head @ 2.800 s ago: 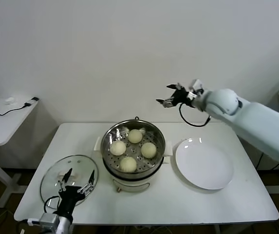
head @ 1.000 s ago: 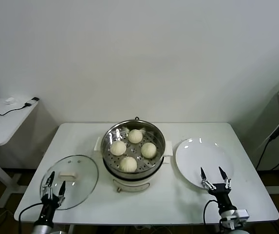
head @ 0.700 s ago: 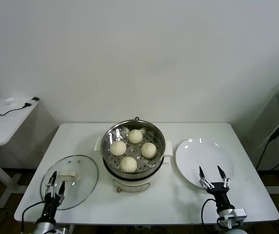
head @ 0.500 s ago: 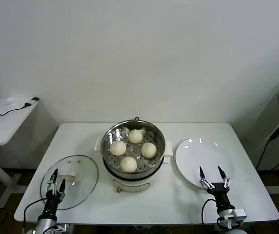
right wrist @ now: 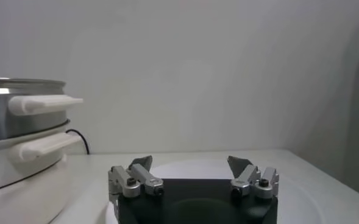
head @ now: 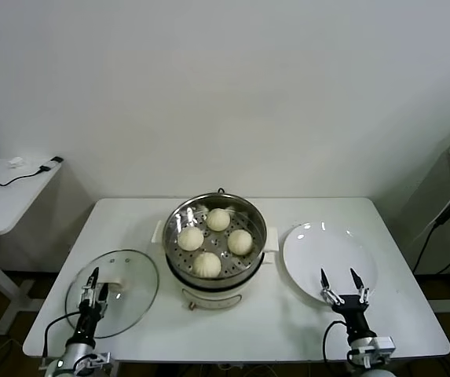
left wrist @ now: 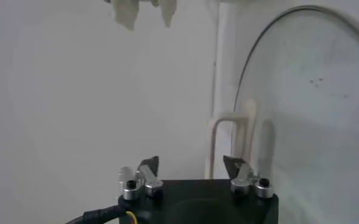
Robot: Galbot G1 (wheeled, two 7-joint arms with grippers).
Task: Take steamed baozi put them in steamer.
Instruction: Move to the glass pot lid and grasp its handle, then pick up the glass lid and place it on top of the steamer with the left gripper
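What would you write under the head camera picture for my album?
Four baozi sit in the steamer, grippers low.

The head camera looks down from high up at the whole white table (head: 287, 330). The left wrist camera sits very close to the glass lid (left wrist: 313, 97), which lies at 8 o'clock in the head view. The right wrist camera sits low, facing across the plate (right wrist: 191, 167), with the steamer (right wrist: 14, 122) beside it.

text: none legible | labels: none | brands: none | numbers: none | signs: none in any view
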